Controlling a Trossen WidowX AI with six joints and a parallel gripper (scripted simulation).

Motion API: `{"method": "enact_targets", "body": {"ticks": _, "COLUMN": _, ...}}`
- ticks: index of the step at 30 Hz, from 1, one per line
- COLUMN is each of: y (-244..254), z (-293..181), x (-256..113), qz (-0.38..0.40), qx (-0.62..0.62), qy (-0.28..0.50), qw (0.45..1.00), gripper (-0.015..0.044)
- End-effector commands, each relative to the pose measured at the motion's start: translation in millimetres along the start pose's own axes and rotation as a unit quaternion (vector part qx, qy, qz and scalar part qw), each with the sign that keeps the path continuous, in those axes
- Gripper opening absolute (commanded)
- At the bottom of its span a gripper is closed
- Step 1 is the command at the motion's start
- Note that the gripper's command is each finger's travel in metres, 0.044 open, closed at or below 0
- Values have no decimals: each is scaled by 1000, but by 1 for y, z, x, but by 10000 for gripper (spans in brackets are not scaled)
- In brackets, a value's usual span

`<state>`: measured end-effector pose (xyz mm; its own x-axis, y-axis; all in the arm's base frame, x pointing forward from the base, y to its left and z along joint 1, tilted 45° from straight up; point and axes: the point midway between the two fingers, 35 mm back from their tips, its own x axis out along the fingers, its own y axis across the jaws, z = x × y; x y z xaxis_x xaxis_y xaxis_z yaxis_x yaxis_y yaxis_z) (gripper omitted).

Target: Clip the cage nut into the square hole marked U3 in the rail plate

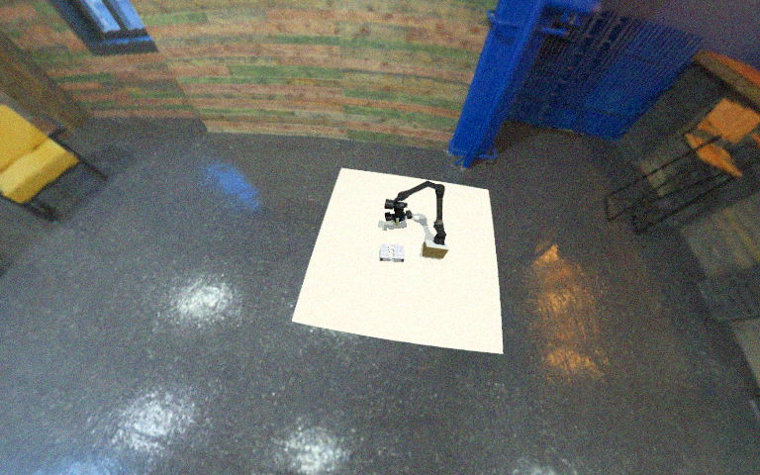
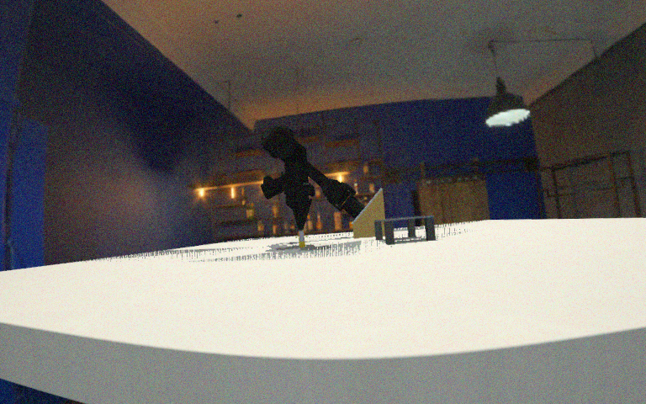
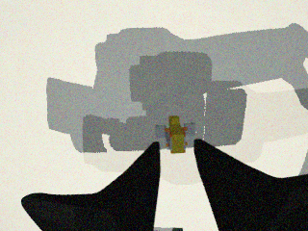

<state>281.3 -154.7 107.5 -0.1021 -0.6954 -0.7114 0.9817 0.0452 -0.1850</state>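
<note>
"What are the fingers doing?"

"The gripper [image 1: 397, 219] [image 2: 300, 229] [image 3: 176, 145] is partly open. Its two black fingers point down with a gap between them, and they are not holding anything."

"Where is the cage nut [image 1: 397, 223] [image 2: 301, 241] [image 3: 177, 136]?"

"On the white table top [image 1: 358, 291] [image 2: 309, 295] [image 3: 29, 29], right under the fingertips. In the wrist picture, it shows in line with the gap. It has a yellow middle, with a grey bit on each side and tiny orange bits. I can't tell if a finger touches it."

"Is it in the plate?"

"No, the rail plate [image 1: 391, 251] [image 2: 405, 219] is near it, but apart. It stands on short dark legs. The U3 mark is too small to read."

"And the arm [image 1: 439, 207] [image 2: 328, 185]?"

"It is black and bent. Its bottom end is at a tan slanted block [image 1: 433, 249] [image 2: 373, 221], beside the plate."

"Anything farther out?"

"A yellow chair [image 1: 36, 170] on the dark floor [image 1: 251, 392], and a lamp [image 2: 507, 112] hanging up high."
</note>
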Motion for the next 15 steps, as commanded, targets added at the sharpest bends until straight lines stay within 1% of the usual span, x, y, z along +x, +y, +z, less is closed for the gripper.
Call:
{"method": "enact_targets", "body": {"ticks": 1, "y": -1, "z": 0, "x": 6, "qz": -2, "qx": -2, "qy": -2, "qw": 1000, "gripper": 120}}
{"method": "enact_targets", "body": {"ticks": 15, "y": -1, "z": 0, "x": 13, "qz": -2, "qx": -2, "qy": -3, "qw": 1000, "gripper": 120}}
